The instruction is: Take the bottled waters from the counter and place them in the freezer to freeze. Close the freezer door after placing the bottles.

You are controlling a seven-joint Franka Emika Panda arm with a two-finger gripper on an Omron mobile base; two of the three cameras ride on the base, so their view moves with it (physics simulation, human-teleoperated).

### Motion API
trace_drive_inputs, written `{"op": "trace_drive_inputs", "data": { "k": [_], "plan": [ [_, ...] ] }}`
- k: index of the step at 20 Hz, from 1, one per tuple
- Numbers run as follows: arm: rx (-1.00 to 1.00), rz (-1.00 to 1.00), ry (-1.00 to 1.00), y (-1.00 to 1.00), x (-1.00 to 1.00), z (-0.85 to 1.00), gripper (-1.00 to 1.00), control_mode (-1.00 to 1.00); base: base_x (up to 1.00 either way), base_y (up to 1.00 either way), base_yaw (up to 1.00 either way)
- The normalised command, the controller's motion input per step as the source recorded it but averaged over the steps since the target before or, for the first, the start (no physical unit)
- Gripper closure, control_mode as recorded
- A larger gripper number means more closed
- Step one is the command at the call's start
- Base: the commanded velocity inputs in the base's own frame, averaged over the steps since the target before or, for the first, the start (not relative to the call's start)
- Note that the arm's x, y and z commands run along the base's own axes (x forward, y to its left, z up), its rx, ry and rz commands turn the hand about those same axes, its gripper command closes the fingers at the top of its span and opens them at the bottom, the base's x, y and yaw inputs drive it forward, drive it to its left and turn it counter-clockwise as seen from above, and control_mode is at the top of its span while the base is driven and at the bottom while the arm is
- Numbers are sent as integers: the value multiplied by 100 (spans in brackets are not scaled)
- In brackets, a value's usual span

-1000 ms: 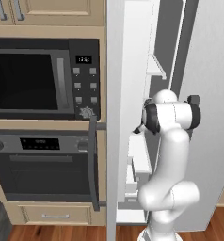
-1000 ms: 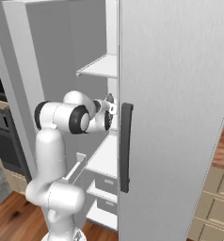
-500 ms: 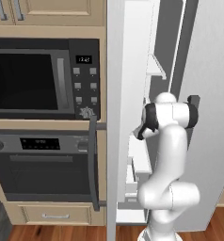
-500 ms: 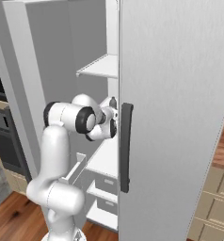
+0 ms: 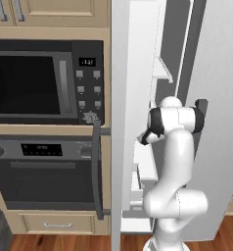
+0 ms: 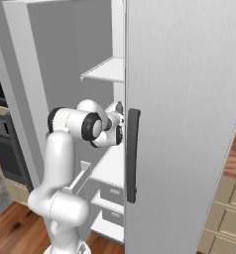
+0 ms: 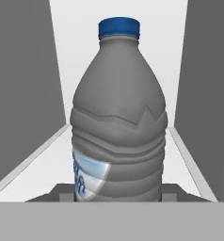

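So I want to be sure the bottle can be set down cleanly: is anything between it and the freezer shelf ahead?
Nothing visible does. In the hand view the blue-capped bottle stands upright before a bare white shelf between grey freezer walls, with no other item on it.

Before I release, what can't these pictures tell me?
- Hand view: whether the bottle's base touches the freezer shelf; its bottom edge is cut off.
- Right base view: the gripper, behind the fridge door.
- Left base view: the gripper and shelf, behind the arm.
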Motion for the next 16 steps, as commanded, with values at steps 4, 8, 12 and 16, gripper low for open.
{"op": "trace_drive_inputs", "data": {
  "k": [4,8,12,16],
  "plan": [
    [0,0,-4,0,0,-42,100,-100,0,0,0],
    [0,0,0,0,0,-47,100,-100,0,0,0],
    [0,0,0,0,0,-24,100,-100,0,0,0],
    [0,0,0,0,0,-27,-100,-100,0,0,0]
  ]
}}
